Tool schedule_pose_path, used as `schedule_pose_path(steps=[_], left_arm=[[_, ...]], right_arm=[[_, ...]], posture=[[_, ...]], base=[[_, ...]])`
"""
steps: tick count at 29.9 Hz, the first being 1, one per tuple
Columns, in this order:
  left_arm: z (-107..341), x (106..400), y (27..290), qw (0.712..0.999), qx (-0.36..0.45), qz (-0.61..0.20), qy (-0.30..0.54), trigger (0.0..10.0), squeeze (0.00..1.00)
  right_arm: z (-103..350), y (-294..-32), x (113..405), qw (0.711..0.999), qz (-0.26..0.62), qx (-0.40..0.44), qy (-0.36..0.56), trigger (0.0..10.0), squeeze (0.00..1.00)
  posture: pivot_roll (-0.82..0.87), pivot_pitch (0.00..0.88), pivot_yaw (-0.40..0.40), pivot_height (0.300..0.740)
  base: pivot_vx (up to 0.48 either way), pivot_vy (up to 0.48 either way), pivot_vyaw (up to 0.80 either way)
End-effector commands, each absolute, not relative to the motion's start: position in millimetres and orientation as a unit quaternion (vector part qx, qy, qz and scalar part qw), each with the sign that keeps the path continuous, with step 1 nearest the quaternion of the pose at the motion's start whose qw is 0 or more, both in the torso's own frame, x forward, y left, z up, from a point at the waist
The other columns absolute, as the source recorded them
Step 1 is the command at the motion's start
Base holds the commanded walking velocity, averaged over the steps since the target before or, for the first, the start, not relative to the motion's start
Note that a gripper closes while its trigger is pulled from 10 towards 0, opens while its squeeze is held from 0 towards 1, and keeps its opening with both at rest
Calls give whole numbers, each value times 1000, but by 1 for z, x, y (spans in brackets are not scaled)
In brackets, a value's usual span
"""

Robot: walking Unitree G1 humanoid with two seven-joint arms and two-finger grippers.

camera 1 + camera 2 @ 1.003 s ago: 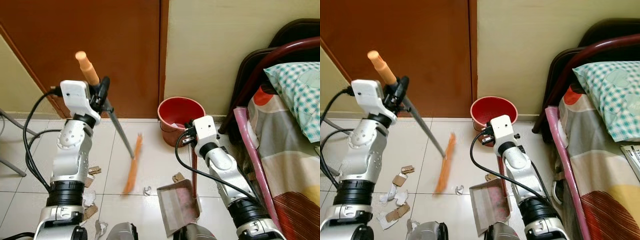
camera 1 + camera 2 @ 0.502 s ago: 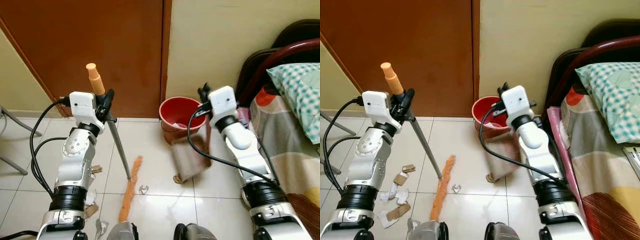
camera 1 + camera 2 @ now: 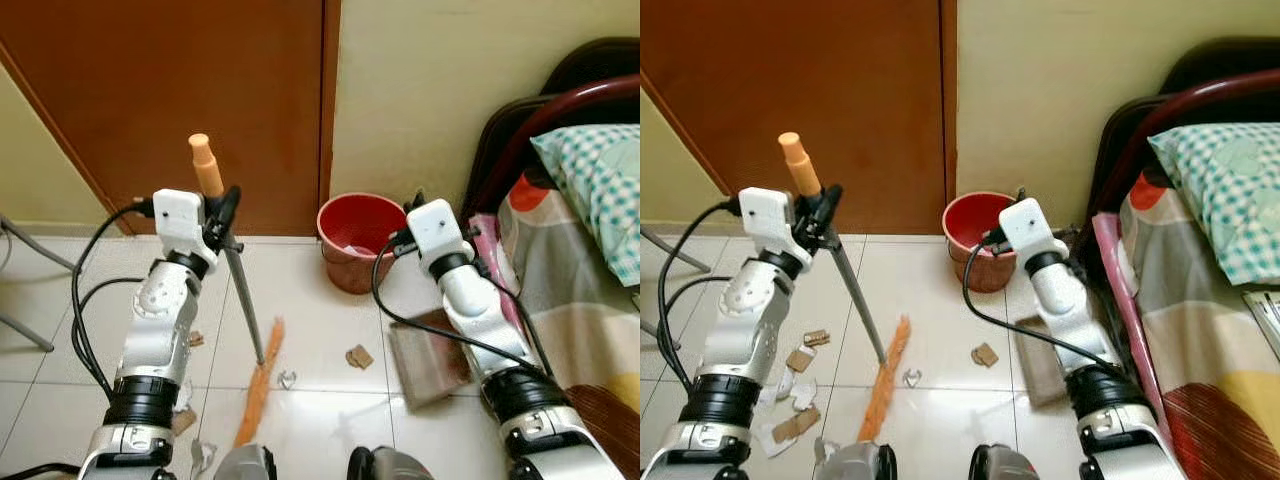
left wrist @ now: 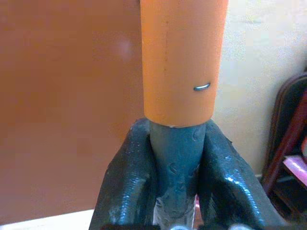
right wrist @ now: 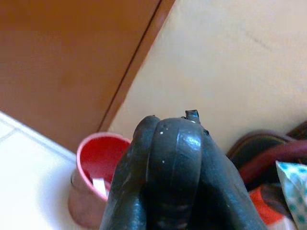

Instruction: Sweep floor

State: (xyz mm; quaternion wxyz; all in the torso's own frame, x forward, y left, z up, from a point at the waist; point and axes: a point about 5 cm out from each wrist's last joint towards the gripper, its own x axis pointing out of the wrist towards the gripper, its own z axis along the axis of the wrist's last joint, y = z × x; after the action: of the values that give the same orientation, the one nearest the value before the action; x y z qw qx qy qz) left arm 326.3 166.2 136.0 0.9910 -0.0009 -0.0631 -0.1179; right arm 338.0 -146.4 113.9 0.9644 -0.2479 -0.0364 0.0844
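My left gripper (image 3: 228,207) is shut on the grey shaft of a broom just below its orange grip (image 4: 184,57). The shaft slants down to the orange broom head (image 3: 258,383), which lies on the white tiles. My right gripper (image 3: 415,203) is raised beside the red bucket (image 3: 360,238), its fingers (image 5: 168,158) pressed together on the thin handle of a brown dustpan (image 3: 428,352). The dustpan hangs just above the floor next to the bed. A cardboard scrap (image 3: 358,356) and a small crumpled bit (image 3: 288,380) lie between broom head and dustpan. More cardboard pieces (image 3: 795,390) lie beside my left arm.
A brown door (image 3: 200,90) and a cream wall stand behind. A bed (image 3: 580,290) with a dark curved frame and a checked pillow closes off the right. Metal chair legs (image 3: 25,300) show at the far left.
My right arm has lifted the dustpan and swung it towards the bed. The broom stands steeper, its head resting on the tiles.
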Motion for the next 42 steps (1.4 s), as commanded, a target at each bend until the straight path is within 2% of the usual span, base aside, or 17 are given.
schedule_pose_path(steps=[1,10,14,17,21,27,32,34,35,38,42], left_arm=[[140,325,166,989,12,-125,-73,10000,0],[140,322,152,985,4,-156,-73,10000,0],[142,320,147,982,18,-174,-76,10000,0],[150,322,155,983,66,-145,-92,10000,0],[162,327,169,986,74,-97,-113,10000,0],[158,328,165,987,62,-109,-104,10000,0],[148,324,143,980,34,-175,-85,10000,0],[146,321,127,974,18,-210,-84,10000,0],[146,321,127,974,18,-210,-84,10000,0],[138,317,106,961,7,-269,-63,10000,0],[135,313,95,952,-4,-302,-53,10000,0]], right_arm=[[119,-139,341,960,88,-258,-56,10000,0],[100,-113,348,969,87,-232,-22,10000,0],[99,-91,351,974,95,-204,-14,10000,0],[101,-80,352,975,109,-192,-23,10000,0],[102,-73,351,976,121,-180,-29,10000,0],[95,-70,345,980,141,-135,-23,10000,0],[87,-74,341,981,144,-130,-10,10000,0],[77,-88,338,986,108,-128,15,10000,0],[77,-88,338,986,108,-128,15,10000,0],[72,-108,336,995,45,-84,25,10000,0],[73,-124,337,998,-11,-49,22,10000,0]], posture=[[32,100,20,740],[69,107,17,740],[84,107,7,740],[93,108,2,740],[95,107,0,740],[83,108,2,740],[83,108,2,740],[83,108,2,740],[83,108,2,740],[63,107,3,740],[52,106,13,740]], base=[[0,0,0],[0,0,0],[0,0,0],[0,0,0],[0,0,0],[0,0,0],[0,0,0],[0,0,0],[0,0,0],[0,0,0],[0,0,0]])
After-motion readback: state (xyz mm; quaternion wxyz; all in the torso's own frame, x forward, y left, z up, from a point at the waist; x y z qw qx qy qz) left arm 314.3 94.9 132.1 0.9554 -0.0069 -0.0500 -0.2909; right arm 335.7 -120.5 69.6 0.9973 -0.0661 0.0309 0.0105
